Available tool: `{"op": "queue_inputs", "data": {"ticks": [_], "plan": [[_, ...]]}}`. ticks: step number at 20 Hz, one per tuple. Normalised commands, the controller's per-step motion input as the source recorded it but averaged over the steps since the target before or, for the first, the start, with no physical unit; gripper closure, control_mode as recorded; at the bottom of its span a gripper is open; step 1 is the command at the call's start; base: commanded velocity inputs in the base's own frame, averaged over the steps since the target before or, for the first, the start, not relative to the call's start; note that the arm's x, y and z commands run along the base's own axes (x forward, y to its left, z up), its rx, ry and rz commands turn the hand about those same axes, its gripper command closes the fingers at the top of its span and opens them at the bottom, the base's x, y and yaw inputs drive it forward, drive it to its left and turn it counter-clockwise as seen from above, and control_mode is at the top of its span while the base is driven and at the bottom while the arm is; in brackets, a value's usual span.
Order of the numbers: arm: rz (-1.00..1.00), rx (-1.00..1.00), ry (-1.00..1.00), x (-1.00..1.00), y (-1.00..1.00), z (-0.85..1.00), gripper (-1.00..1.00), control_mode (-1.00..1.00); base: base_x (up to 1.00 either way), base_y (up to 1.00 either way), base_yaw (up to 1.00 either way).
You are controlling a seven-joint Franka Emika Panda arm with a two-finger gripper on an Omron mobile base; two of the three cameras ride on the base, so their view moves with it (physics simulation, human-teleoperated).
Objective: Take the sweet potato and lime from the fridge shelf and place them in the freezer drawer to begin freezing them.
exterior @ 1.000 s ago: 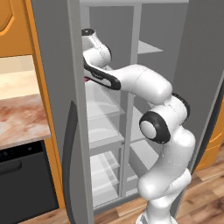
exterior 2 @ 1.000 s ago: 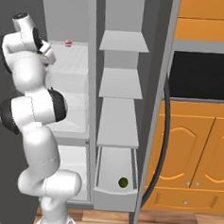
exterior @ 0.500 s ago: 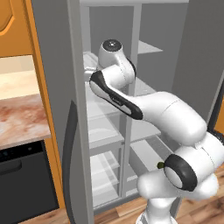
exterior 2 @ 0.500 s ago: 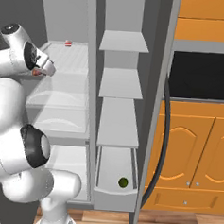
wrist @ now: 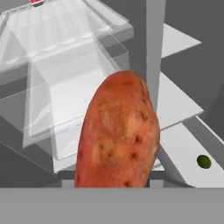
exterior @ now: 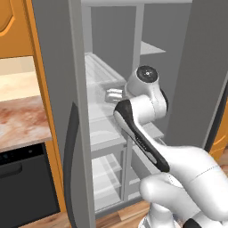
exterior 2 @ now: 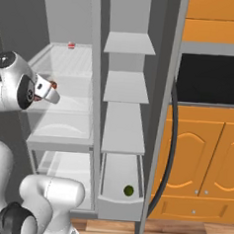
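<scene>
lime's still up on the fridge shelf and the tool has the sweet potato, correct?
Not quite. The lime already lies in the freezer drawer at the bottom of the narrower compartment, as the right base view shows. The rest holds: the tool is shut on the sweet potato.

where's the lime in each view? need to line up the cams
Left base view: I can't find it in this picture.
Right base view: the lime is low, centre-right, lying on the floor of the freezer drawer.
Hand view: the lime is at lower right, on the pale drawer floor, right of the sweet potato.
Shared landmark: the freezer drawer under the plain grey shelves of the narrower compartment.
</scene>
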Motion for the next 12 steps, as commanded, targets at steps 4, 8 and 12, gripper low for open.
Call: {"op": "queue_inputs", "data": {"ticks": [4, 8, 12], "plan": [[-0.12, 0.0, 0.1, -1.0, -0.76, -0.02, 1.0, -1.0, 0.0, 0.0, 0.0], [-0.21, 0.03, 0.26, -0.77, -0.99, -0.02, 1.0, -1.0, 0.0, 0.0, 0.0], [-0.19, 0.11, 0.28, -0.24, -1.0, -0.11, 1.0, -1.0, 0.0, 0.0, 0.0]]}}
